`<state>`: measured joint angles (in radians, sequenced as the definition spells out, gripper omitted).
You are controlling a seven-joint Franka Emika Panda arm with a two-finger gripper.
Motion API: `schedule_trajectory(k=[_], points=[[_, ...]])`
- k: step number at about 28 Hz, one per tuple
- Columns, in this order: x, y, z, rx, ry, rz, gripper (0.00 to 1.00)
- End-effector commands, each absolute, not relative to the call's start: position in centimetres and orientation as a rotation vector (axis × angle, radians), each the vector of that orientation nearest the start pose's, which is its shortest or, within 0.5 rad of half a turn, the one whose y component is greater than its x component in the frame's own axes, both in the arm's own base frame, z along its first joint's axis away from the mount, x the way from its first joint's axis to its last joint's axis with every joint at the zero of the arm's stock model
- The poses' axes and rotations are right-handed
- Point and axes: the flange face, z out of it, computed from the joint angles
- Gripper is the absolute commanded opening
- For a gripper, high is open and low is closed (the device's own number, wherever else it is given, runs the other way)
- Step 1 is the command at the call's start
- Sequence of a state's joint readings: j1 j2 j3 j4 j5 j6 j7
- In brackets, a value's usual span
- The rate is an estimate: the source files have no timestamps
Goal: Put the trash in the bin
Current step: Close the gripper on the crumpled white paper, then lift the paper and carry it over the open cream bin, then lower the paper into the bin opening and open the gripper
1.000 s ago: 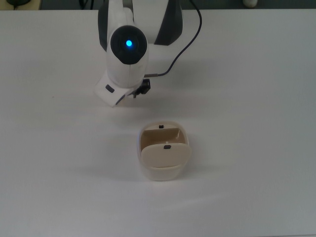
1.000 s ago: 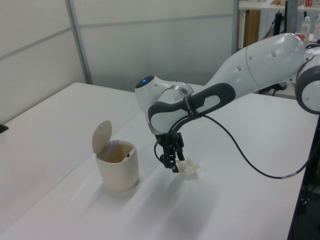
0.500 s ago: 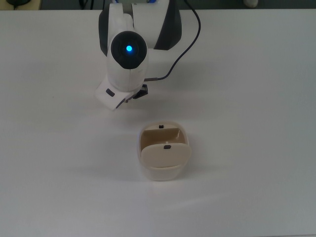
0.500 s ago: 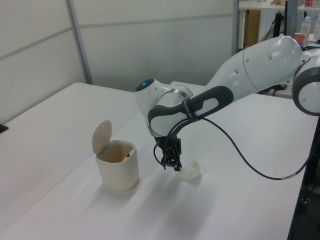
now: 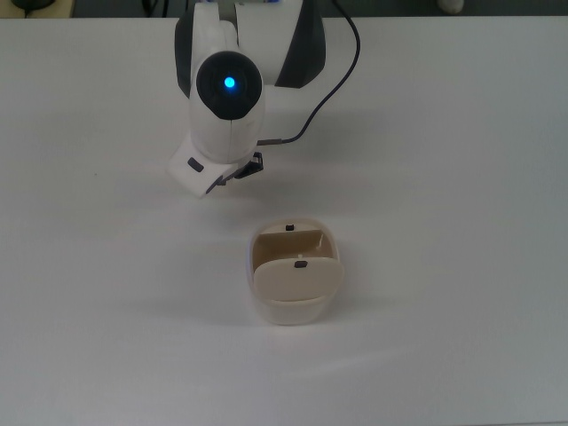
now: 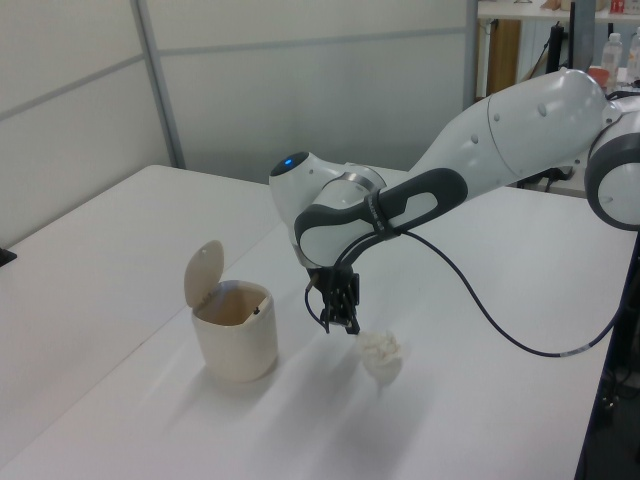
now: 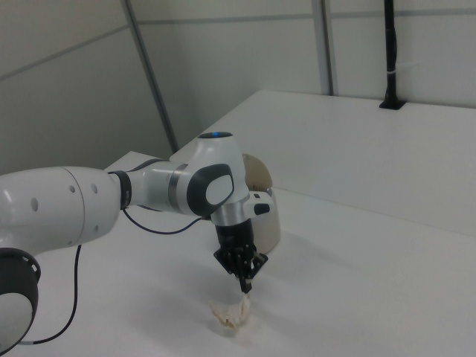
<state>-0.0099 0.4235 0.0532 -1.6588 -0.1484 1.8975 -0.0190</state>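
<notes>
The small crumpled wad of off-white paper (image 6: 380, 353) is pinched by its pointed tip in the black two-finger gripper (image 6: 345, 318), whose fingers are narrowed on it. Half a second ago the wad lay on the matte white table (image 6: 100, 270); now it still rests there. The smooth cream-beige plastic bin (image 6: 235, 330), lid swung up, stands near, at the left view's left. A black cable (image 6: 500, 335) trails behind the arm.
</notes>
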Motion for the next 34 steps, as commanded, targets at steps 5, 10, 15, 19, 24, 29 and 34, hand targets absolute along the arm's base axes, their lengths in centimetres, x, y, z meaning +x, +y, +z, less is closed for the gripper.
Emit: schedule_trajectory(k=[5, 10, 15, 19, 24, 29, 34], points=[[64.5, 1.8, 45.5, -3.269, -0.225, 0.0, 0.0], [65.5, 3.8, 50.6, -3.249, -0.248, -0.19, 0.0], [66.6, 5.5, 53.7, -3.195, -0.286, -0.495, 0.0], [67.9, 6.4, 54.5, -3.128, -0.315, -0.741, 0.0], [68.6, 7.0, 53.8, -3.072, -0.343, -0.89, 0.0], [69.9, 8.1, 51.4, -3.022, -0.376, -0.983, 0.0], [70.3, 9.4, 49.3, -3.003, -0.404, -0.987, 0.09]])
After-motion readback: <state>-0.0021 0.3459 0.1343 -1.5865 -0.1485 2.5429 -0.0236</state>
